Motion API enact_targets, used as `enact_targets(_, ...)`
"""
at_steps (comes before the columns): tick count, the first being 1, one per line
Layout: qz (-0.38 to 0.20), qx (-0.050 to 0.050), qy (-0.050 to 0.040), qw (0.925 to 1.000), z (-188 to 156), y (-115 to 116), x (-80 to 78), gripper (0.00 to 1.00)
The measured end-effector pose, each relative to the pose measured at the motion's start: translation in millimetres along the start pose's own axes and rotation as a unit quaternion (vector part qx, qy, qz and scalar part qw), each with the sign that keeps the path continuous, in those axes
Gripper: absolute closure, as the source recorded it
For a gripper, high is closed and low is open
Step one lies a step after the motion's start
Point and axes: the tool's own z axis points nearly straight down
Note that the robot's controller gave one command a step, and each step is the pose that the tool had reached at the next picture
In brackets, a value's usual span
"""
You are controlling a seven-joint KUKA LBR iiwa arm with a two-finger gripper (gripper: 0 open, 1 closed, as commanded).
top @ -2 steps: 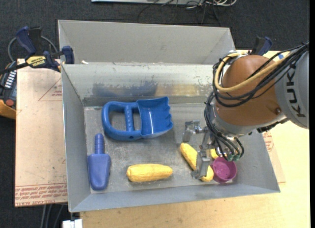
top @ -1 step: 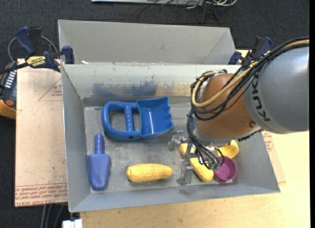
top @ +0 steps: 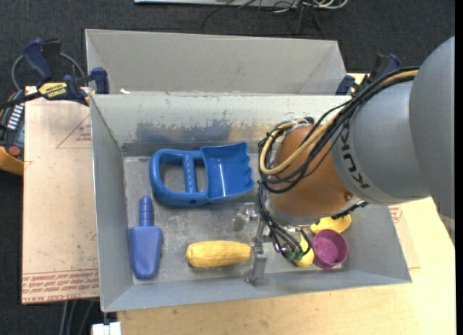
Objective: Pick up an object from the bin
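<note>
The tool (top: 257,257) sits just beside one end of the yellow corn cob (top: 213,254), near the bin (top: 217,294) front wall.

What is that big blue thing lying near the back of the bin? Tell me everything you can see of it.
It is a toy scoop of glossy blue plastic: a loop handle with a ribbed grip bar and a squarish blade. It lies flat on the bin floor near the back wall, handle toward the view's left. The blade's right corner reaches the robot's cables; whether they touch I cannot tell. No other object touches it.
</note>
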Motion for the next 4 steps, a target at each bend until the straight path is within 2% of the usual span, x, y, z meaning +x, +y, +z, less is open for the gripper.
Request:
enact_targets(1,0.033,0.000,-0.0030,0.9994,25.3,40.3,-8.9,0.00)
enact_targets(2,0.027,0.000,-0.0002,0.9996,25.4,48.8,6.0,1.00)
enact_targets(3,0.028,-0.001,-0.0002,0.9996,25.4,48.8,6.0,1.00)
enact_targets(4,0.014,-0.001,0.0016,0.9999,-62.6,46.3,-5.8,1.00)
